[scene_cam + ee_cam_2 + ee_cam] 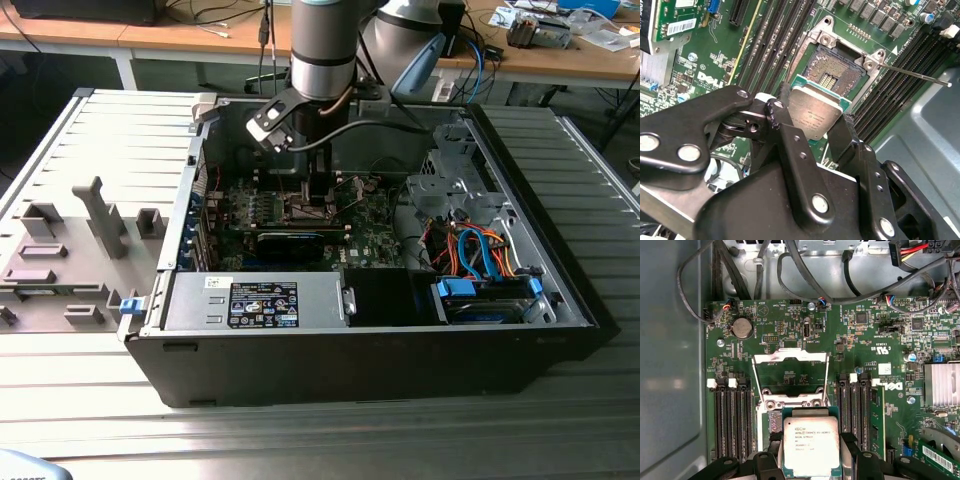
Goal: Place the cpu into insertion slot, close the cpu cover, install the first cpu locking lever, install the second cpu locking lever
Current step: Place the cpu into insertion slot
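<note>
My gripper [815, 119] is shut on the cpu [815, 114], a silver-topped square chip pinched at two opposite edges by black fingers [781, 107]. In the first wrist view the cpu [811, 445] hangs over the near part of the insertion slot [771, 421]. In the second wrist view the insertion slot [837, 75] lies open with its contact field bare. The cpu cover [790, 356] stands swung back off the socket. A thin locking lever [915, 76] sticks out to one side. In the exterior view the gripper [315, 197] reaches down into the computer case above the board.
Black memory slots [732, 420] flank the socket on both sides. A long black expansion card [290, 242], the labelled power-supply box [262, 302], drive cables [480, 250] and the case walls crowd the board. A grey fixture tray [60, 270] lies at the exterior view's left.
</note>
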You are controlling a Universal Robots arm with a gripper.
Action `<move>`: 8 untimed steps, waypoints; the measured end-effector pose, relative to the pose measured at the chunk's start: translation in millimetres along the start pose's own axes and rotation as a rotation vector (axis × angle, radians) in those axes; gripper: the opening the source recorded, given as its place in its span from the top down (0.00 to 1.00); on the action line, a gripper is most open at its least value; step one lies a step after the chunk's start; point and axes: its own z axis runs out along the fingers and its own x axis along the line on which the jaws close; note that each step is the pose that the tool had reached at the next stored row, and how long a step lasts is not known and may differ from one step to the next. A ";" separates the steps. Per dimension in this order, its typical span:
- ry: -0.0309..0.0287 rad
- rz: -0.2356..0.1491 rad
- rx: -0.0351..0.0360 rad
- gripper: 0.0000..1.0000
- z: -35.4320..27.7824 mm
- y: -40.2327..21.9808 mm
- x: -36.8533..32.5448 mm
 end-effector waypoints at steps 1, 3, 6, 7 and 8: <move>0.0000 0.000 0.0000 0.45 0.2 -0.1 0.0; 0.0000 0.000 0.0000 0.45 0.6 -0.1 0.0; 0.0000 0.000 0.0000 0.45 1.0 -0.2 0.0; 0.0000 0.000 0.0000 0.45 1.2 -0.3 0.0; 0.0000 0.000 0.0000 0.45 1.4 -0.3 0.0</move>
